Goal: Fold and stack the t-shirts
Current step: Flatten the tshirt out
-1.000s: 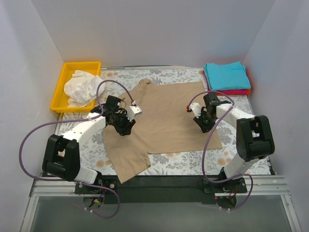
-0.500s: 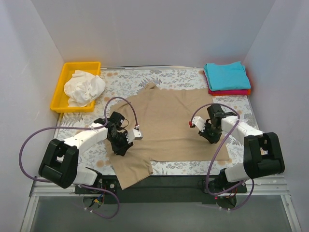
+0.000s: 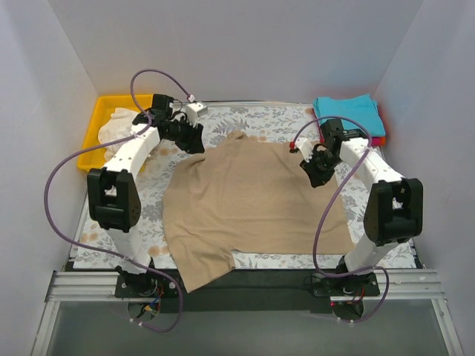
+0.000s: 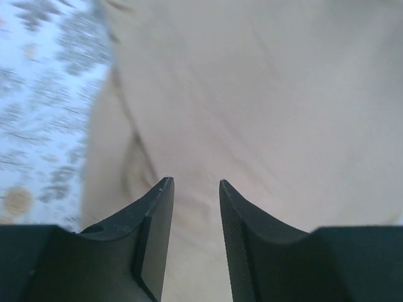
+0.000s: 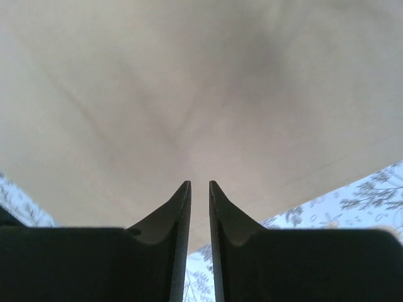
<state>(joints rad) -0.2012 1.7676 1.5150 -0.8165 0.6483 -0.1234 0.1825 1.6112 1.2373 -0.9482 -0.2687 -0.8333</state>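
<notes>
The large tan-khaki t-shirt (image 3: 252,204) lies spread over the middle of the table, collar (image 3: 234,136) to the far side and one sleeve hanging off the near edge. My left gripper (image 3: 191,139) (image 4: 194,182) sits at its far left shoulder, jaws narrowly apart with nothing between them. At the far right edge my right gripper (image 3: 315,169) (image 5: 199,182) hovers almost shut and empty above the tan cloth (image 5: 189,82). A white t-shirt (image 3: 117,126) lies crumpled in the bin. The teal t-shirt (image 3: 349,113) rests folded on the red-pink one (image 3: 375,141).
A yellow bin (image 3: 104,100) stands at the back left, partly behind my left arm. The white fern-and-flower cloth (image 3: 111,215) covers the table. White walls close in left, right and behind. Purple cables loop off both arms.
Both arms swung from the near part of the table to the far side, the left one furthest. The tan shirt stayed nearly in place, about as wide and flat as before.
</notes>
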